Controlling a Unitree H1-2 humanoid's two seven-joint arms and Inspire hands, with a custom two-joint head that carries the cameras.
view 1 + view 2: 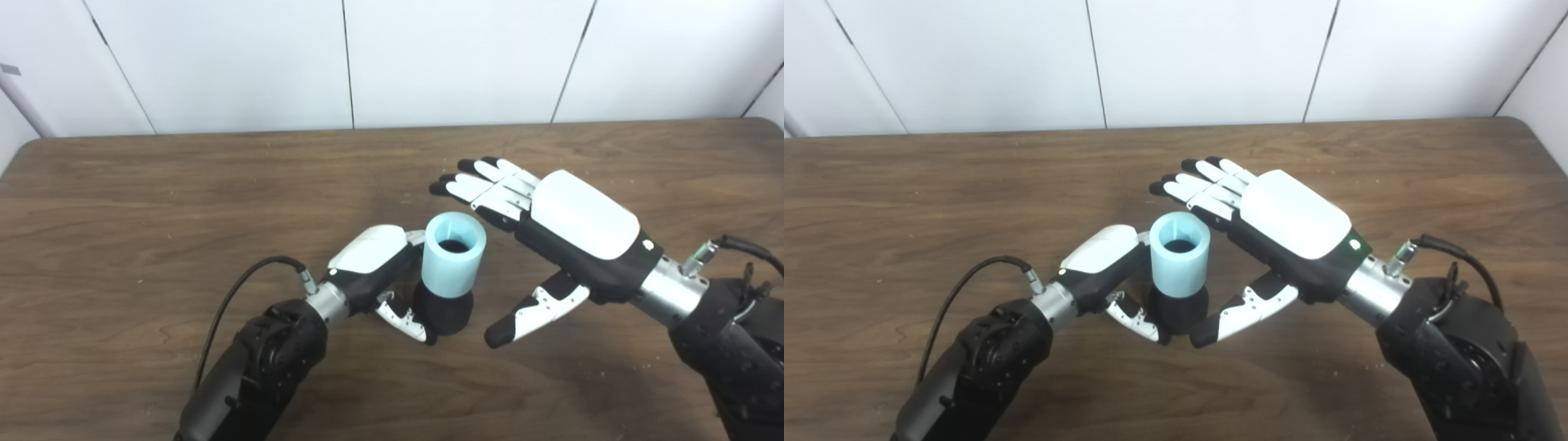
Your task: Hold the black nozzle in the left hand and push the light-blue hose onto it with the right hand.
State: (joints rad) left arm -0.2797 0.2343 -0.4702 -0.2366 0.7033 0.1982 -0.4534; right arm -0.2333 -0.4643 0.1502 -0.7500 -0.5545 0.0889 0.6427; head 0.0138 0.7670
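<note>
Letting go of black nozzle [442,312]: left hand [373,263] | light-blue hose [454,254] seated atop | right hand [569,236] spread, beside

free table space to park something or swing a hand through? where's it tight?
Bare table to the left of the left hand, and a bare strip between the right hand and the back wall. Crowded at centre: the left hand is opening around the black nozzle with the light-blue hose on it, and the open right hand is close beside.

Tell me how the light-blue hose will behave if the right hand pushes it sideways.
The light-blue hose looks thick-walled, so probably stiff. It stands upright on the black nozzle, which the left hand is letting go of, so it could tip.
</note>
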